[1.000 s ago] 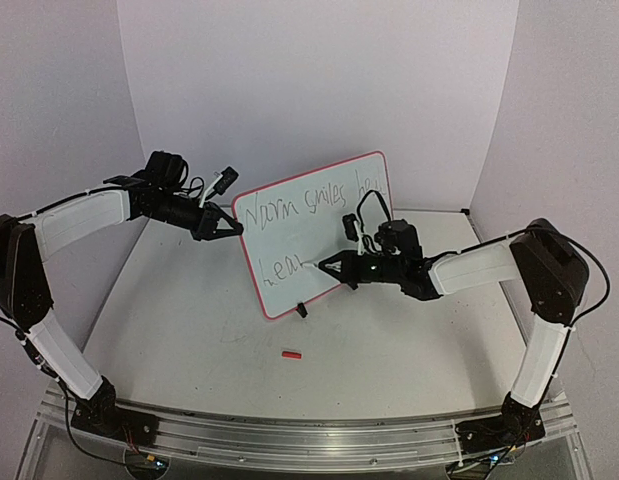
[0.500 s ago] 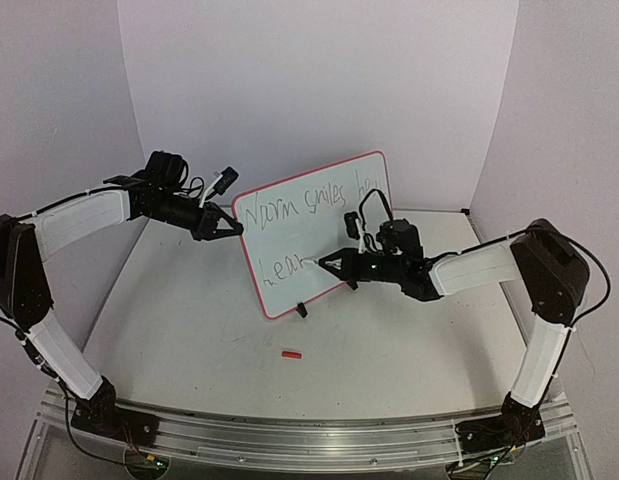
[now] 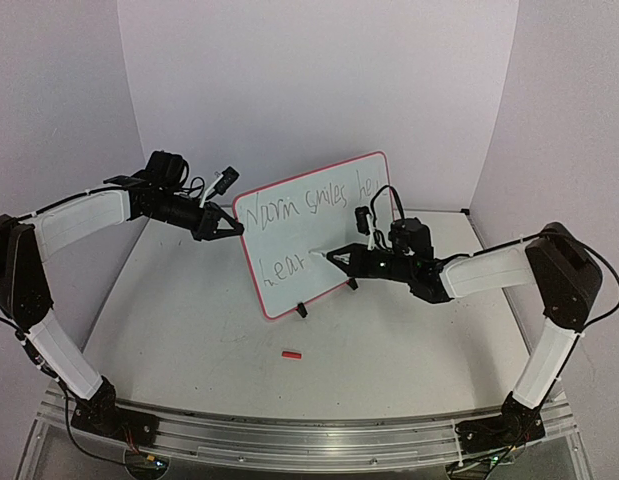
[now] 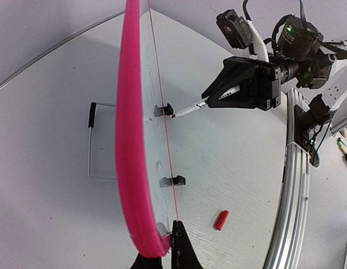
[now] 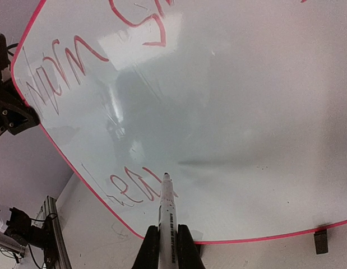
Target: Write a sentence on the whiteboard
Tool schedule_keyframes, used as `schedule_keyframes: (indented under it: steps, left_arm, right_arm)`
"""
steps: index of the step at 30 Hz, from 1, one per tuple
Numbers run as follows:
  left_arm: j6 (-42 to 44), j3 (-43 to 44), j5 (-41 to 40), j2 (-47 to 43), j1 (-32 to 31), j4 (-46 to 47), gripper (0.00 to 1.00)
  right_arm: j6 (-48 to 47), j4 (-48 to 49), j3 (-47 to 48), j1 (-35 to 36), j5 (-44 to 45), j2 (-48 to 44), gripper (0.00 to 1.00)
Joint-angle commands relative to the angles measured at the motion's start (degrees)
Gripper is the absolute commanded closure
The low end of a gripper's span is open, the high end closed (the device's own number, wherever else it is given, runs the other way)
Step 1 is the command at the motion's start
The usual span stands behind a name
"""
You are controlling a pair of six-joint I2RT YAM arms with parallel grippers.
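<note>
the sentence was seen handwritten in two lines on the whiteboard. the upper line was run along the top. the lower line, only a short word, was begun at the lower left. the whiteboard was stood near upright on two small black clip feet towards the back of the bench, and was tilted so that its left side sat lower than its right.

its left edge was pinched by the left tool, whose fingers were pressed together on the pink rim. a white marker was pinched by the right tool and pointed leftward at the board. its tip was held slightly off the white face just after the last letter of the lower line.

a thin wire stand was seen behind the board in the left wrist view. a small red cap was seen lying on the bench in front of the board, well apart from both tools.
</note>
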Motion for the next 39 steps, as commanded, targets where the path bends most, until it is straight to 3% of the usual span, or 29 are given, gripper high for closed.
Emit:
schedule_keyframes:
  steps: [1, 16, 30, 39]
  left_arm:
    - [4.89, -0.92, -4.35, -0.22, -0.85, -2.58, 1.00]
    - [4.88, -0.92, -4.38, -0.07, -1.04, -2.57, 1.00]
    - [4.90, -0.92, -4.44, -0.27, -1.11, -2.60, 1.00]
    - [4.88, -0.92, -4.52, -0.46, -1.13, -2.63, 1.00]
  right_arm:
    - [-0.26, 2.33, 1.67, -0.09, -0.25, 0.45, 1.00]
    - [-0.14, 1.49, 5.15, -0.10, -0.86, 3.95, 1.00]
    - [0.88, 1.05, 0.64, -0.58, 9.13, -0.69, 1.00]
    - [-0.80, 2.10, -0.22, -0.80, 4.13, -2.14, 1.00]
